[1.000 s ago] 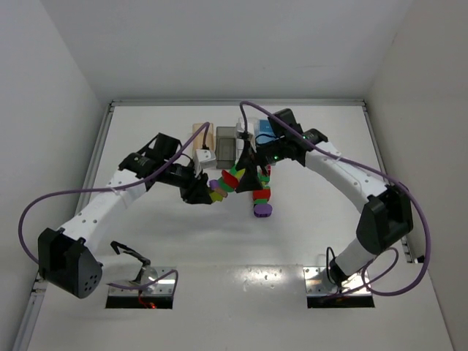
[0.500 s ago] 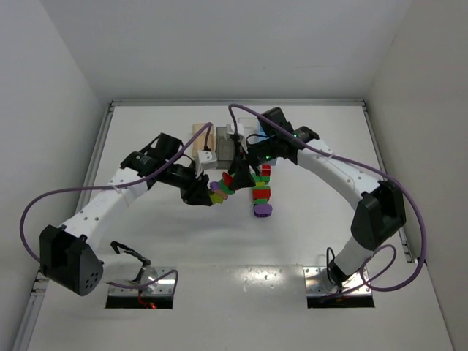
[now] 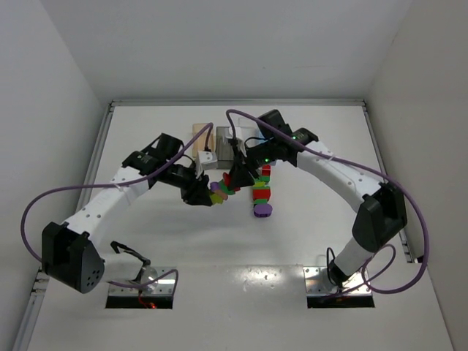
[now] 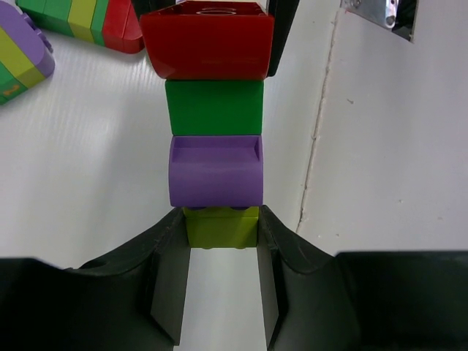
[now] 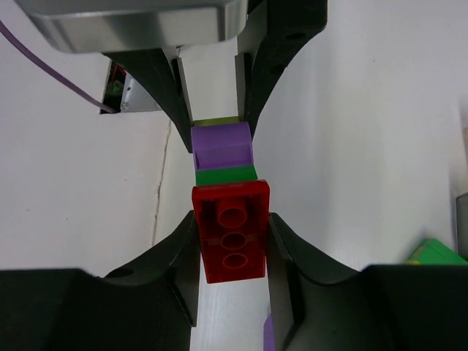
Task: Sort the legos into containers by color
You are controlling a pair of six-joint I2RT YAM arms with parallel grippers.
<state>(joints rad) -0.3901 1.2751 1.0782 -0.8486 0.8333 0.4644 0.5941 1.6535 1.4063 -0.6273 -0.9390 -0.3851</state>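
A short stack of legos hangs above the table between my two grippers: lime (image 4: 221, 227), purple (image 4: 216, 170), dark green (image 4: 214, 107) and red (image 4: 208, 40). My left gripper (image 4: 223, 241) is shut on the lime brick at one end. At the other end, my right gripper (image 5: 232, 245) is shut on the red brick (image 5: 232, 230). From above, the held stack (image 3: 222, 187) lies between the left gripper (image 3: 208, 194) and the right gripper (image 3: 234, 178). The tan container (image 3: 199, 135) and the grey container (image 3: 224, 143) stand just behind; the right arm hides the others.
A second stuck-together column of legos (image 3: 261, 191), red, green, lime and purple, lies on the table right of the grippers. It also shows at the top left of the left wrist view (image 4: 73, 18). A green brick (image 5: 436, 252) sits at the right wrist view's edge.
My right gripper has moved left to the held stack and closed from wide open onto its red end. The left gripper kept its grip and hardly moved.
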